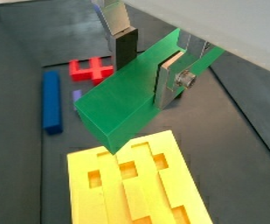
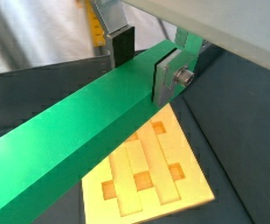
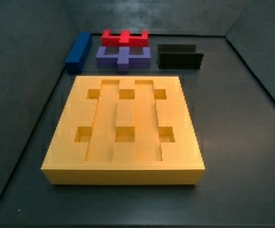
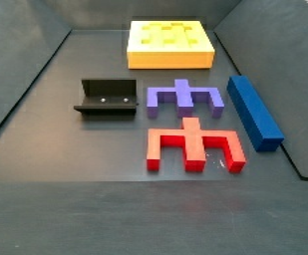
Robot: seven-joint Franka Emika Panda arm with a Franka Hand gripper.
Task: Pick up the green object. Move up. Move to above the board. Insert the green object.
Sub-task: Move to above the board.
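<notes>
- Holding the green object (image 1: 125,101) is the tool (image 1: 148,63); both wrist views show the silver plates w/ dark pads pressed on opposite long faces of the bar, so the tool is clamped on it, narrow; grip sits partway along the bar, not at an end.
- Pick-up looks done; the bar is absent from both side views, & so are the tool and arm, so I judge it lifted well clear of the tabletop (image 3: 240,134); "move up" prob. done too.
- The board (image 3: 125,125) lies flat on the tabletop, grooves & six square holes all empty in a side view; nothing inserted yet.
- In a wrist view the board (image 2: 148,179) shows beneath the bar (image 2: 79,140), w/ the bar's length crossing over part of it; the near end of the bar overhangs the board's edge in the wrist view (image 1: 137,184); so transfer to above the board seems underway or nearly there; whether the bar lines up w/ a groove, can't tell.
- Left to do, by my reading: finish centring over the board, align w/ the groove, lower, release.
- Others untouched at the far side from the board: blue bar (image 4: 253,110), red piece (image 4: 189,144), purple piece (image 4: 183,97), fixture (image 4: 107,98); all resting on the tabletop, apart from the board.
</notes>
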